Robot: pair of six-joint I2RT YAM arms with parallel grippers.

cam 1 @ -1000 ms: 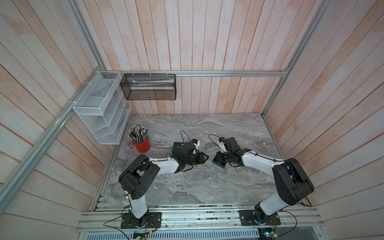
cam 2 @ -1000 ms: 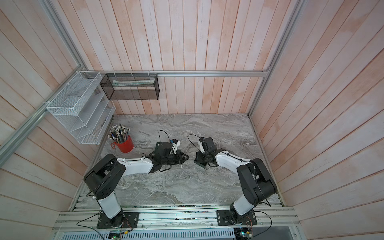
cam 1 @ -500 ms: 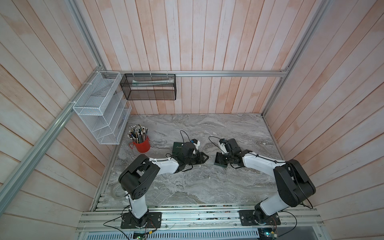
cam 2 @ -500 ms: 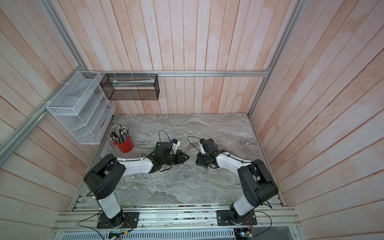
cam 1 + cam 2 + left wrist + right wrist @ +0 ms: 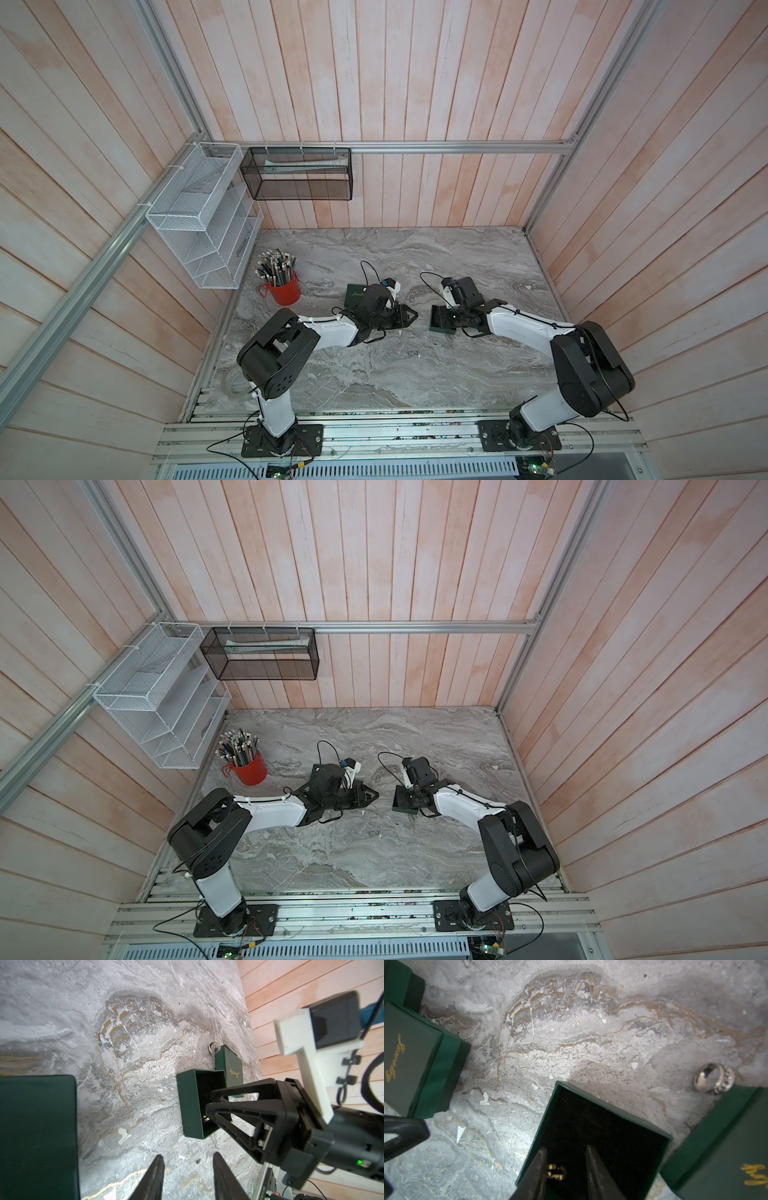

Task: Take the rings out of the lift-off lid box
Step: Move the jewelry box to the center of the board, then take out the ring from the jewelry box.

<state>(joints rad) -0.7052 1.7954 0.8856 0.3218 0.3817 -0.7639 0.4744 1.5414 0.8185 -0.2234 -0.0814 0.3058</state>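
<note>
One silver ring (image 5: 714, 1078) with a patterned band lies on the table (image 5: 591, 1043), just beside the green lid (image 5: 724, 1140) with gold script. A gold ring (image 5: 556, 1172) lies inside the open green box (image 5: 190, 1103), on its dark bottom near one wall.

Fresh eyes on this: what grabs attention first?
The right claw dips into the open green box, with a gold ring lying between its parted jaws on the dark lining. A silver ring lies out on the marble table, right beside the lid.
</note>
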